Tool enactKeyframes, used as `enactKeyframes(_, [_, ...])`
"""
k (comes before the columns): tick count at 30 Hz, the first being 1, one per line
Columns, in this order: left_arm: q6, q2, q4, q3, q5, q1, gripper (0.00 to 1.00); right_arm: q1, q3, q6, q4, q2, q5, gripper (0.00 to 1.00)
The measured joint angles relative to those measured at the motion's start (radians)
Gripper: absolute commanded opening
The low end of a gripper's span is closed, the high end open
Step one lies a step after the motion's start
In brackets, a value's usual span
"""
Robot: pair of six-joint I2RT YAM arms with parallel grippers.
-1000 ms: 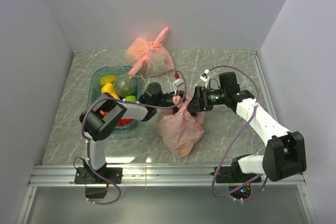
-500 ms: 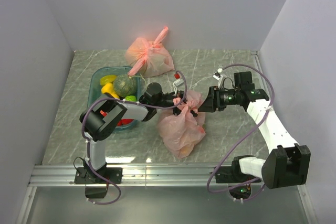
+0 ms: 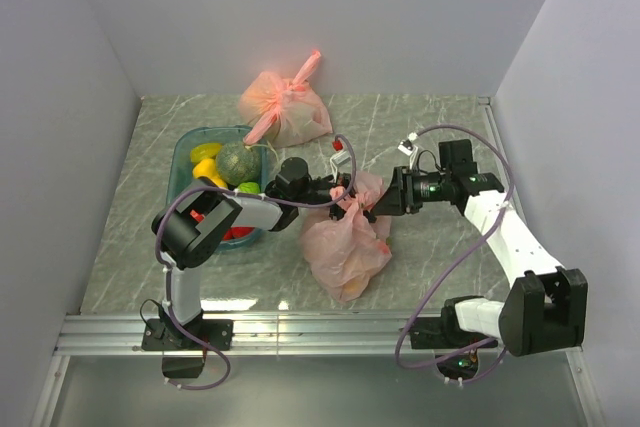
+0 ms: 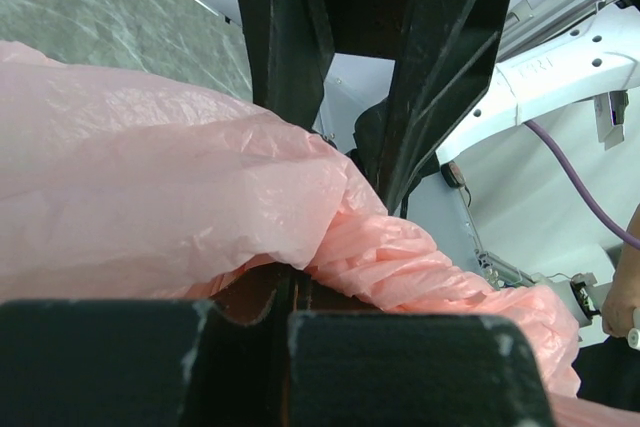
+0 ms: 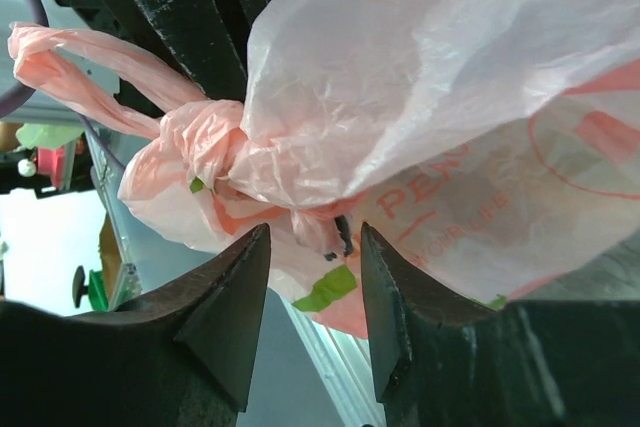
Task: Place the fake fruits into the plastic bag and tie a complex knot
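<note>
**Centre.** The thin, crinkly, translucent salmon-pink plastic bag (image 3: pixel 342 247) lies on the grey marbled table (image 3: pixel 430 127) between the two arms. Its neck is gathered into a small twisted knot (image 5: pixel 205 142), and a two-stranded loop (image 5: pixel 70 52) runs away from the knot. Through the film we see an orange glow low in the bag and green patches nearer the neck. These are fake fruits (image 3: pixel 350 287) inside, though we cannot tell which kinds. Red capitals printed on the bag wall begin "PE", with a smaller line below and part of a red ring beside them; creases hide the rest.

**Grippers.** The left gripper (image 4: pixel 290 292) is closed, its fingers pressed together on a fold of the bag's plastic just beside the knot. The right gripper (image 5: pixel 312 237) has its jaws apart with nothing between them, and the knot lies just beyond the gap.

**Surroundings.** To the left stands a teal plastic tub (image 3: pixel 176 172) holding more glossy fruits: a round dark-green fruit (image 3: pixel 238 160), yellow pieces, a lime-green one and something red. At the back of the table rests a paler peach-pink bag (image 3: pixel 290 115) with a long stiff pink tail. In the left wrist view, the grey lettering on the right arm's white link (image 4: pixel 560 67) is too small for us to read.
</note>
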Motion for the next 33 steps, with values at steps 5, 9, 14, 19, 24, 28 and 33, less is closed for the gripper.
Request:
enactKeyframes(5, [0.006,0.000,-0.017,0.000,0.000,0.000,0.03,0.010,-0.016,0.023,0.037,0.001,-0.002,0.40])
enactKeyframes(9, [0.006,0.000,-0.019,0.000,0.000,-0.001,0.03,0.017,-0.017,0.032,0.061,0.003,0.000,0.40])
enactKeyframes(14, [0.007,0.000,-0.024,0.000,0.000,-0.001,0.03,0.039,-0.017,0.026,0.065,0.015,0.002,0.42])
enactKeyframes(19, [0.008,0.000,-0.031,0.000,0.001,-0.001,0.03,0.049,-0.017,-0.002,0.056,0.026,0.007,0.35])
enactKeyframes(24, [0.014,0.000,-0.049,-0.002,0.008,-0.001,0.05,0.049,-0.016,-0.032,0.051,0.026,0.020,0.02])
enactKeyframes(28, [0.042,-0.001,-0.068,-0.002,0.010,0.001,0.10,0.049,-0.014,-0.049,0.034,0.026,0.029,0.00])
enactKeyframes(33, [0.100,-0.043,-0.142,-0.011,0.010,0.023,0.31,0.049,0.001,-0.088,0.000,0.027,0.034,0.00])
